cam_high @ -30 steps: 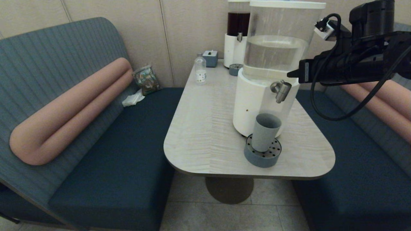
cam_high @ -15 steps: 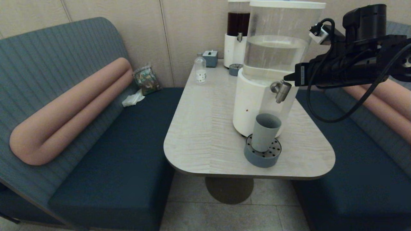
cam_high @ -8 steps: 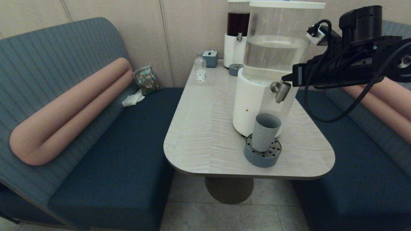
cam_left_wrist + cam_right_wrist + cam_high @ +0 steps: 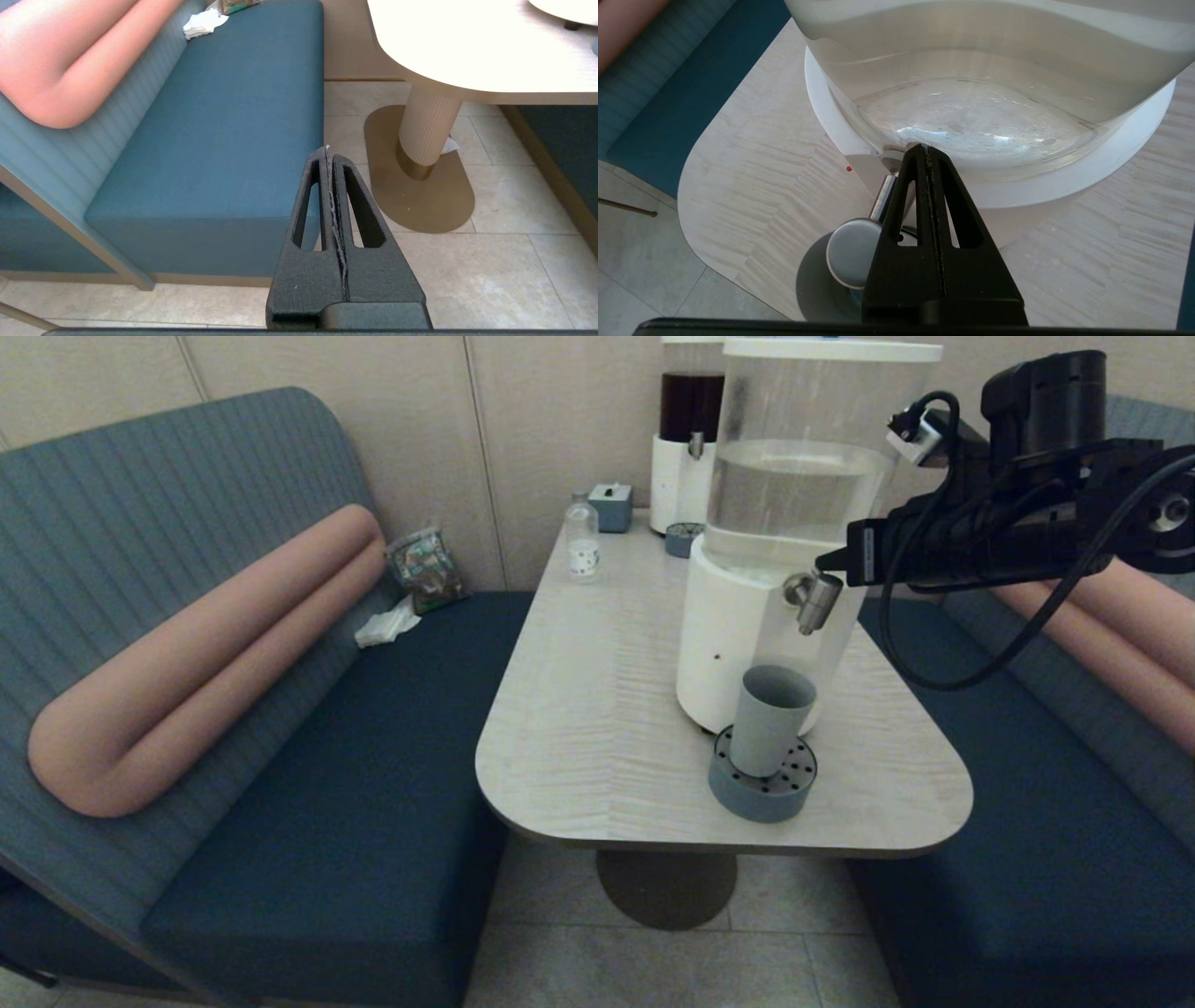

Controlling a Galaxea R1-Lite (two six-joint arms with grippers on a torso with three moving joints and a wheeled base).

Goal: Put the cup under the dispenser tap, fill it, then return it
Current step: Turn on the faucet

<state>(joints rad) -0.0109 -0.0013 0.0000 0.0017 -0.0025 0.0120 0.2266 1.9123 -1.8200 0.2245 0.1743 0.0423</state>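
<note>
The grey-blue cup (image 4: 773,719) stands upright on a round perforated drip tray (image 4: 761,793), directly below the brushed-metal dispenser tap (image 4: 814,599) of the big dispenser with a clear tank and white base (image 4: 728,644). My right gripper (image 4: 823,560) is shut and empty. It reaches in from the right, its tip just above the back of the tap. In the right wrist view the right gripper (image 4: 926,147) points at the tank's foot, beside the tap's round top (image 4: 852,252). My left gripper (image 4: 328,150) is shut and empty, held high over the floor by the bench.
A slimmer dark-tank dispenser (image 4: 691,439), a small clear bottle (image 4: 583,549), a grey box (image 4: 611,506) and a second small tray (image 4: 686,537) stand at the table's far end. Blue benches (image 4: 373,784) flank the table (image 4: 597,728). Its rounded front edge lies just beyond the drip tray.
My right arm has barely moved. The cup has not moved.
</note>
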